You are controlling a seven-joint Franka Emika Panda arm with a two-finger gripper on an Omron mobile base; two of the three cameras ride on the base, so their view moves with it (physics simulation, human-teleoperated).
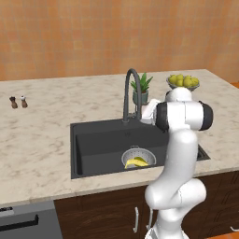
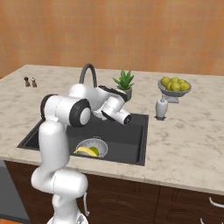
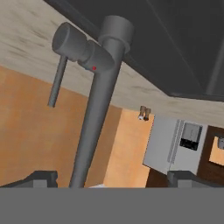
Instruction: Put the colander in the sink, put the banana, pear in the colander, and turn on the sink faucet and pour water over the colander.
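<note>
Dark charcoal rectangular sink (image 1: 98, 144) sits recessed in a beige speckled stone counter (image 1: 37, 140). At its back rim, about 12 o'clock from the basin centre, stands the tall dark grey gooseneck faucet (image 1: 130, 93), its spout arching high toward the basin. In the hand view the faucet stem runs diagonally across the frame, with a cylindrical side body carrying a thin lever (image 3: 57, 81) and a small red dot.

Contents: the silver-grey perforated metal colander (image 1: 138, 157) rests on the sink floor at roughly 5 o'clock from the basin centre in the left base view, near the front wall. Inside it lies the slim curved yellow banana (image 1: 136, 162); beside it a small yellow-green item shows, probably the pear (image 2: 93, 150), though the stem is too small to confirm.

The two-finger gripper (image 3: 112, 177) is held close by the faucet, its dark fingertips (image 3: 41, 178) standing well apart on either side of the stem, touching nothing.

At 1 o'clock of the sink: a small green potted plant (image 1: 141, 88) and a footed bowl of yellow-green fruit (image 1: 183, 82).
</note>
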